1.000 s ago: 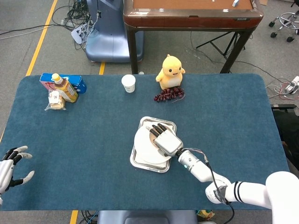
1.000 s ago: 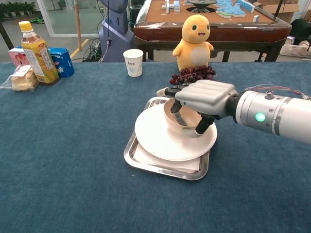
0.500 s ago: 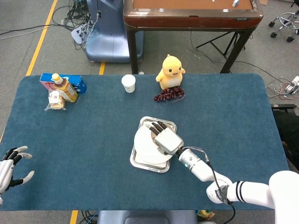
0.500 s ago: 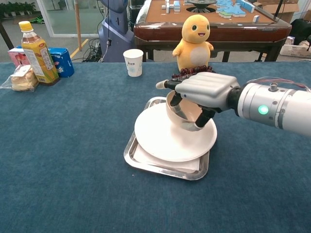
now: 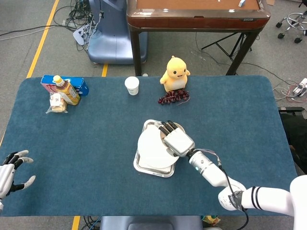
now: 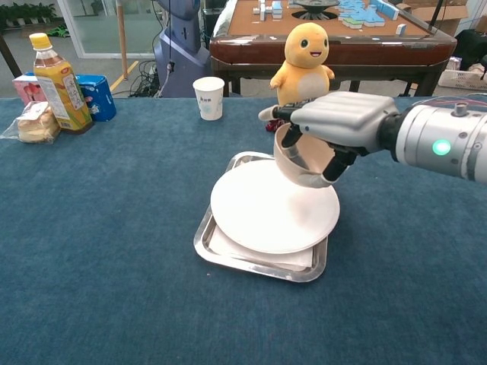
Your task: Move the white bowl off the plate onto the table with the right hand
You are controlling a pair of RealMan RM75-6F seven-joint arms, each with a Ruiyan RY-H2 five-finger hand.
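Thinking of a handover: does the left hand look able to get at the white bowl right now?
Probably not. The left hand sits open at the table's far left edge, while the right hand holds the white bowl lifted above the plate, well across the table.

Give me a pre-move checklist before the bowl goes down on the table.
1. Grip: right hand holds the white bowl by its rim, fingers hooked over the edge: ok.
2. Bowl clear of the plate: looks lifted off it in the chest view: ok.
3. Bowl level: tilted, opening facing the camera: not ok.
4. Bowl contents: none seen in the visible part of the inside: ok.
5. Landing spot: bare blue table to the plate's right: ok.
6. Far side: grapes and yellow plush toy sit close behind the bowl; gap: cannot tell.
7. Left hand far away at the table edge: ok.
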